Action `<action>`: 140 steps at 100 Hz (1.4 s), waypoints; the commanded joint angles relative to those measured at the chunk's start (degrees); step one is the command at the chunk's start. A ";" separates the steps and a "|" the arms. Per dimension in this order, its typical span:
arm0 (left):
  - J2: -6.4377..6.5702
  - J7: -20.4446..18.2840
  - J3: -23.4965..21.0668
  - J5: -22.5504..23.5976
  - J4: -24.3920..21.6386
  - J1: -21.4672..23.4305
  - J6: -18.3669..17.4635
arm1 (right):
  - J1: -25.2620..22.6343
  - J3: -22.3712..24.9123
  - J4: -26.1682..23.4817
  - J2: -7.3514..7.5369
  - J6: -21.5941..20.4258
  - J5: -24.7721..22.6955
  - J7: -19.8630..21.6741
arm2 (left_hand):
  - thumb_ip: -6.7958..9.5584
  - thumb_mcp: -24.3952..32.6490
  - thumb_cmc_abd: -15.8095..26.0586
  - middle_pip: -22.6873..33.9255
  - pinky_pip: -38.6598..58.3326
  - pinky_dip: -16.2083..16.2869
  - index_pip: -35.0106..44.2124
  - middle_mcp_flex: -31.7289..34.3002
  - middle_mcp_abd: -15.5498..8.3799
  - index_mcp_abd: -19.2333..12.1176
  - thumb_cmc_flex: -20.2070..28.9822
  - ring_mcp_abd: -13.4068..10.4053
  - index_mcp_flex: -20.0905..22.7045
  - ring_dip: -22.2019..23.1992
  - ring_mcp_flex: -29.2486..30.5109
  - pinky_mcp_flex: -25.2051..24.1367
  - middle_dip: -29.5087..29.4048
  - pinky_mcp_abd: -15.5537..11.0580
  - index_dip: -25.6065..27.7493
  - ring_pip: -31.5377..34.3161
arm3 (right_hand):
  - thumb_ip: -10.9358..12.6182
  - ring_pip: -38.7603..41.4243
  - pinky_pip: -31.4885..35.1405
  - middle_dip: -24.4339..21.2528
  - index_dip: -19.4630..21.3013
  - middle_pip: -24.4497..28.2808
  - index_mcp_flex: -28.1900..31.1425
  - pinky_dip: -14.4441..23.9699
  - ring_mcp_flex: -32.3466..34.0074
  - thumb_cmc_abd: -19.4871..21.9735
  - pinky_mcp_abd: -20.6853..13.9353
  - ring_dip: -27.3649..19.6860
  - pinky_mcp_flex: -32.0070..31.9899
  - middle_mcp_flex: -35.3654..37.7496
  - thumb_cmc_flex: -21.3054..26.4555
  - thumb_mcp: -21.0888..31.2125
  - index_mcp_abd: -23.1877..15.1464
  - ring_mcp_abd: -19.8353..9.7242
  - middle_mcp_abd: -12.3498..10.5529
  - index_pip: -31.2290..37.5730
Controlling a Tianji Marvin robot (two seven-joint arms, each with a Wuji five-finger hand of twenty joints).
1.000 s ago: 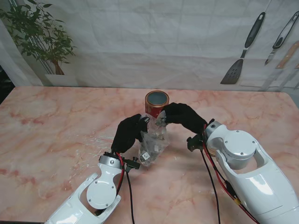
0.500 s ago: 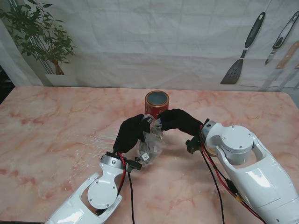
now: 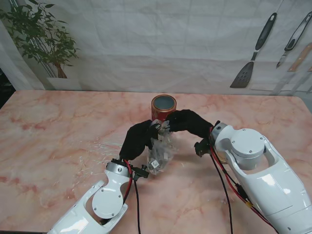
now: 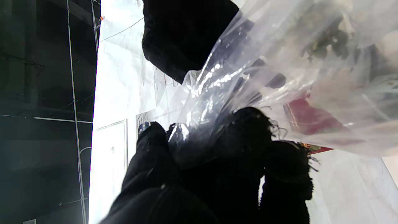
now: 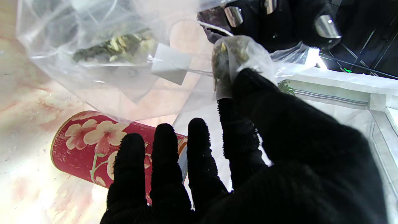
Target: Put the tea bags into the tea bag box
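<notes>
A: What holds what?

B: A clear plastic bag (image 3: 160,148) hangs between the two hands over the marble table (image 3: 58,131). It holds tea bags (image 5: 112,46) with dark leaves and a white paper tag (image 5: 170,63). Just beyond it, farther from me, stands the tea bag box (image 3: 163,107), a red floral tin, upright and open at the top. I cannot tell what lies inside.

A: Do the wrist cameras add anything?

B: The right wrist view shows the tin's flowers and one tea bag (image 5: 231,57) at the bag's mouth. The left wrist view shows mostly crumpled plastic.

A: And the fingers?

B: The left hand (image 3: 137,139) clenches the bag's upper edge. The right hand (image 3: 189,122) pinches that one tea bag between thumb (image 5: 258,90) and forefinger, the other three fingers straight and spread.
</notes>
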 commanded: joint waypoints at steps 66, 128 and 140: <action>-0.13 -0.18 0.44 0.63 0.07 -0.35 -0.22 | 5.28 -2.84 1.23 3.20 3.39 -6.66 11.69 | 2.60 2.66 5.10 0.39 1.51 0.21 2.85 0.16 -3.08 -2.08 4.08 0.19 0.40 -0.51 0.04 0.26 -0.98 -3.19 0.48 -1.79 | 2.17 2.59 0.95 2.77 13.41 2.66 1.66 0.54 3.19 -8.03 3.31 2.52 1.22 0.57 -17.08 2.35 2.14 0.54 0.62 -8.46; -0.10 -0.41 0.19 -0.03 -0.12 0.10 -0.44 | 7.43 -6.22 0.26 3.53 4.38 -12.48 10.68 | 2.60 2.66 5.02 0.42 1.55 0.23 2.81 0.25 -2.88 -1.84 4.19 0.42 0.47 -0.46 0.04 0.32 -0.96 -3.01 0.49 -1.72 | 2.09 5.99 3.05 4.80 6.72 5.41 -16.31 -1.28 0.54 -9.05 -0.23 3.66 1.06 -7.88 -14.15 6.44 -1.17 -1.11 -0.48 -20.33; -0.09 -0.37 0.20 0.05 -0.19 0.28 -0.77 | 8.09 -6.33 0.61 3.73 3.42 -12.59 11.60 | 2.59 2.66 5.04 0.42 1.55 0.24 2.79 0.28 -2.92 -1.87 4.19 0.37 0.47 -0.46 0.09 0.34 -0.96 -2.99 0.49 -1.70 | 2.32 5.57 1.61 4.47 4.69 -2.01 -21.22 -0.91 -2.04 -8.69 -1.53 3.68 -0.10 -8.48 -14.51 4.82 -3.30 -2.16 -1.81 -26.84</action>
